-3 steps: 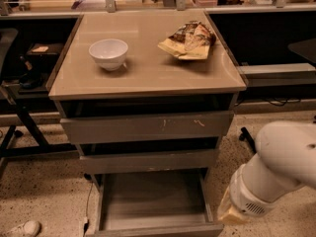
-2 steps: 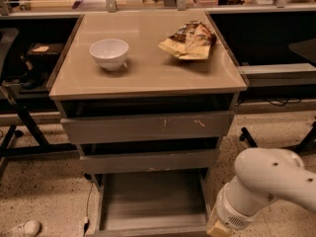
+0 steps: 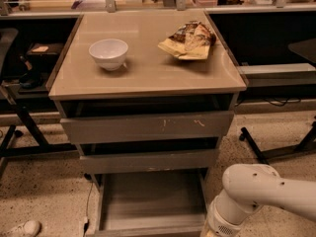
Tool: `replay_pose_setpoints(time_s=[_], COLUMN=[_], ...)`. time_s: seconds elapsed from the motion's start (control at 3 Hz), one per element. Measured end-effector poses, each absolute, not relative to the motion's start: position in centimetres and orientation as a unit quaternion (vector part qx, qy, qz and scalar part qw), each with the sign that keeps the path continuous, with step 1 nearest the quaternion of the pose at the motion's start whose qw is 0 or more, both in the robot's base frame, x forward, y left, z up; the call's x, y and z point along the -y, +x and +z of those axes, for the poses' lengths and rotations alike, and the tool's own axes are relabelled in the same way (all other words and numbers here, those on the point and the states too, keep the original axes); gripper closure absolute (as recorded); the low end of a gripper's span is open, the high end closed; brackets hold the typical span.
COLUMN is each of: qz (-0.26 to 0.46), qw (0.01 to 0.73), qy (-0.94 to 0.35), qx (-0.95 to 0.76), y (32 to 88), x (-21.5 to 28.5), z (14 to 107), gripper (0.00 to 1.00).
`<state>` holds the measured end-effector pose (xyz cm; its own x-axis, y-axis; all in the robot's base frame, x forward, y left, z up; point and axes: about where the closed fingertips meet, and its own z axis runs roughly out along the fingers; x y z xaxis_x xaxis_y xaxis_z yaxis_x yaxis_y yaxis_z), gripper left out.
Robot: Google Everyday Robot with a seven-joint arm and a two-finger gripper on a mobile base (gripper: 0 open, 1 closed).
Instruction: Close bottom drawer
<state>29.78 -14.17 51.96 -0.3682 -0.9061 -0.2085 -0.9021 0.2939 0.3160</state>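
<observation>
The grey, shallow bottom drawer sits at the foot of the grey three-drawer cabinet with a beige top. It is pulled well out toward the camera, so its bare inner floor is in plain sight. Its front panel lies along the lower edge of the view, far forward of the cabinet face. The closing has therefore not begun as far as can be seen, and the whole push inward is left to do.

The gripper is at the drawer's front right corner, low in front of the cabinet and mostly cut off by the edge of the view. It is pressed together; whether it touches the panel cannot be told. The rounded white robot arm that carries it reaches in from the cabinet's right side.

Above the open drawer, the grey middle drawer and the grey top drawer each stand slightly proud of the cabinet. On the cabinet top rest a white round bowl toward the left and a crumpled yellow-brown snack bag toward the right, well apart.
</observation>
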Motion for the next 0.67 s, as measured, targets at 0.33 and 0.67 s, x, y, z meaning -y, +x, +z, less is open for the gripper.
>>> replay_pose_setpoints(time_s=[0.33,0.67], qz=[-0.211,-0.23], qw=[0.013,0.027], qy=[0.549,0.528], qx=[0.809,0.817], y=[29.3,29.6], x=[13.7,12.5], z=[48.3,41.1], gripper=[1.0,1.0])
